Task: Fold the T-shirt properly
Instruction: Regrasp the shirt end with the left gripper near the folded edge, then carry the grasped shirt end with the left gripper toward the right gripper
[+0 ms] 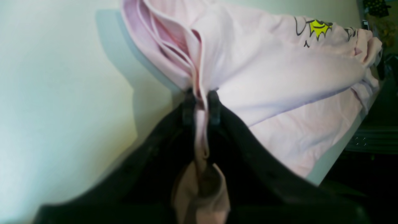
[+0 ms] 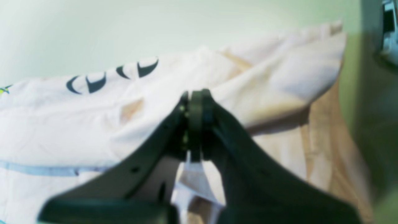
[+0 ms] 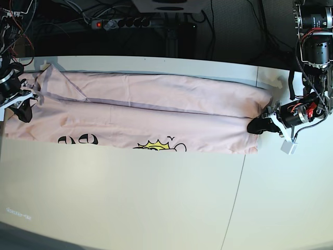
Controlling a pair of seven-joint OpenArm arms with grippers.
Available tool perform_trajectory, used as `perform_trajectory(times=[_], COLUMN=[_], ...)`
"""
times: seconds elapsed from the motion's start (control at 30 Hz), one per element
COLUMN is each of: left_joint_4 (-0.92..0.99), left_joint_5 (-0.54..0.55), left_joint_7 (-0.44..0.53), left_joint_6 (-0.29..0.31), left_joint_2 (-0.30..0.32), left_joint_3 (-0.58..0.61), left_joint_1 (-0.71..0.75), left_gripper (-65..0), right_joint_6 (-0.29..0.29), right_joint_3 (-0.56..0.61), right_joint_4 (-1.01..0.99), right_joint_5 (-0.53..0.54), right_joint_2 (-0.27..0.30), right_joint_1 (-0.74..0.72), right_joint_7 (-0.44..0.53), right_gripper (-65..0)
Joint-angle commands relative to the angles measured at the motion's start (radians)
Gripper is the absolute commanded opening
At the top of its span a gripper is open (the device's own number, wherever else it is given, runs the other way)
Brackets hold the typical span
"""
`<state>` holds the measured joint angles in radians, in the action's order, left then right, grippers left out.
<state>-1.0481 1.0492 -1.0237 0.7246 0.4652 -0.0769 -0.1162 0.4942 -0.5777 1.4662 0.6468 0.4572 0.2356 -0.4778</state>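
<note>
The pale pink T-shirt (image 3: 156, 112) lies as a long folded strip across the far half of the white table (image 3: 130, 198), black lettering and a yellow print showing along its near edge. At the strip's right end my left gripper (image 3: 256, 125) is shut on the cloth; in the left wrist view its jaws (image 1: 201, 101) pinch a bunched pink fold of the T-shirt (image 1: 264, 68). My right gripper (image 3: 32, 95) is above the strip's left end. In the right wrist view it (image 2: 196, 99) is pressed shut, with nothing between the fingers and the T-shirt (image 2: 62, 124) below and beyond them.
A power strip with cables (image 3: 119, 22) runs behind the table's far edge. The left arm's body and wiring (image 3: 312, 78) stand at the right side. The table's edge (image 1: 335, 149) drops off close beside the shirt's end in the left wrist view.
</note>
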Motion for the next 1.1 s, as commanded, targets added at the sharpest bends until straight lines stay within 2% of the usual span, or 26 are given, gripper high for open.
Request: perform_trajectory(times=[0.0, 0.27, 0.47, 0.63, 0.83, 0.93, 1.07], left_joint_4=[0.0, 0.0, -0.031, -0.174, -0.414, -0.571, -0.814], left_joint_5=[-0.063, -0.067, -0.026, 0.07, 0.069, 0.058, 0.007], left_joint_7=[-0.047, -0.055, -0.141, -0.262, -0.294, -0.311, -0.278], left_joint_6=[-0.026, -0.026, -0.026, -0.026, -0.026, -0.026, -0.026], left_joint_2=[0.032, 0.155, 0.214, 0.216, 0.201, 0.173, 0.114], left_joint_3=[-0.001, -0.016, -0.017, -0.017, -0.017, -0.017, -0.015], left_joint_1=[-0.003, -0.026, -0.045, -0.044, -0.019, 0.031, 0.142], left_gripper=[-65.0, -65.0, -65.0, -65.0, -65.0, -65.0, -65.0], right_joint_6=[0.075, 0.075, 0.075, 0.075, 0.075, 0.075, 0.075], right_joint_3=[-0.01, -0.031, -0.051, -0.051, -0.051, -0.051, -0.051], right_joint_4=[0.026, 0.045, 0.045, 0.045, 0.045, 0.045, 0.045], right_joint_5=[0.012, 0.011, 0.011, 0.006, 0.003, -0.002, -0.022], right_joint_2=[0.024, 0.025, 0.025, 0.025, 0.025, 0.024, 0.025], right_joint_1=[-0.005, -0.005, -0.005, -0.006, -0.008, -0.022, -0.043], right_joint_7=[0.02, 0.017, 0.017, 0.018, 0.018, 0.018, 0.017], right_gripper=[-65.0, -65.0, -65.0, -65.0, -65.0, -65.0, -65.0])
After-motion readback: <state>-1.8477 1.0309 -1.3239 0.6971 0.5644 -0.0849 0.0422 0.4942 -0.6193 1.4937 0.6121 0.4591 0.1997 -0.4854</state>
